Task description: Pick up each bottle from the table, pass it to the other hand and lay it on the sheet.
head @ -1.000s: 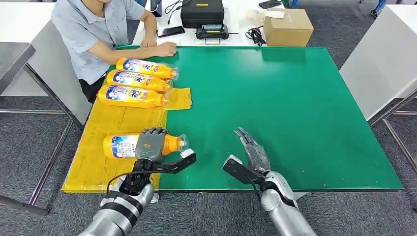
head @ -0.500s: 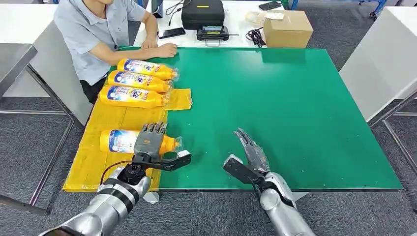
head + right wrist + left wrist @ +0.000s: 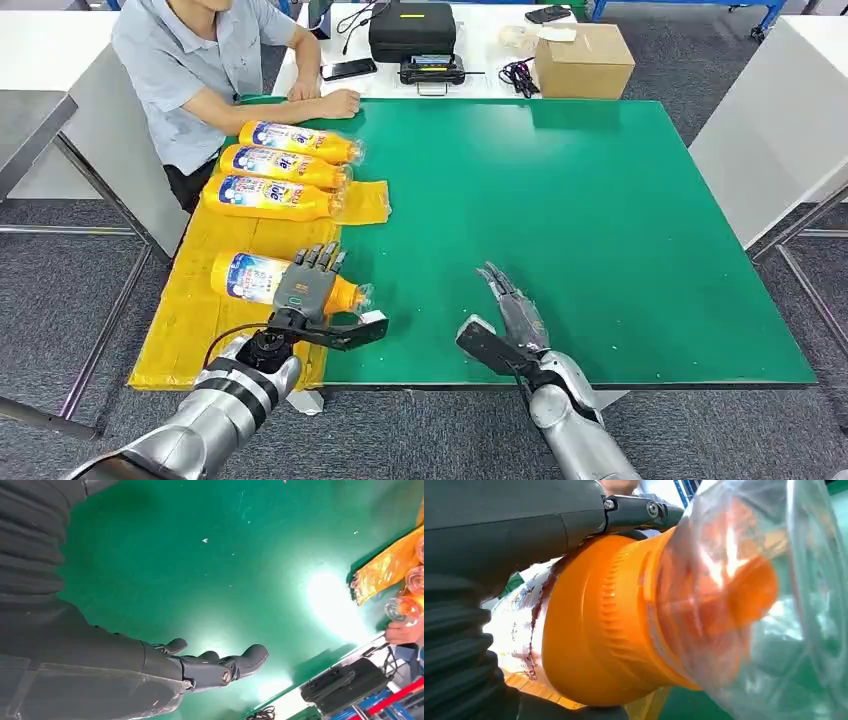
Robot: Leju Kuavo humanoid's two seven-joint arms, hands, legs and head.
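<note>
Head view: four orange bottles lie on their sides on the yellow sheet (image 3: 195,320) along the green worktop's (image 3: 600,230) left edge, caps toward 3 o'clock. Three rest in a touching row at the sheet's far end: the farthest bottle (image 3: 297,141), the middle bottle (image 3: 283,165) and the nearest of the row (image 3: 270,196). The fourth bottle (image 3: 285,282) lies apart toward 6 o'clock, under the robot's left hand (image 3: 305,290), whose fingers drape over its neck end, tips lifted and fanned toward 12 o'clock; whether they grip the bottle cannot be told here. The right hand (image 3: 512,312) hovers over bare green at about 5 o'clock on the worktop, fingers straight and held apart, holding nothing. A seated person (image 3: 200,60) rests a forearm on the worktop's far left corner. On the white table behind stand one black case (image 3: 412,28), one cardboard box (image 3: 584,57) and two phones (image 3: 349,68). Left wrist view: the fourth bottle's orange shoulder (image 3: 599,635) and clear cap (image 3: 764,605) sit right against the hand's dark finger (image 3: 524,525), which lies along the bottle's side; the sheet shows beneath it. Right wrist view: the right hand's fingers (image 3: 220,667) stretch out, slightly curled and empty, above the green surface, with the sheet's edge (image 3: 385,572) and bottle caps far off.
</note>
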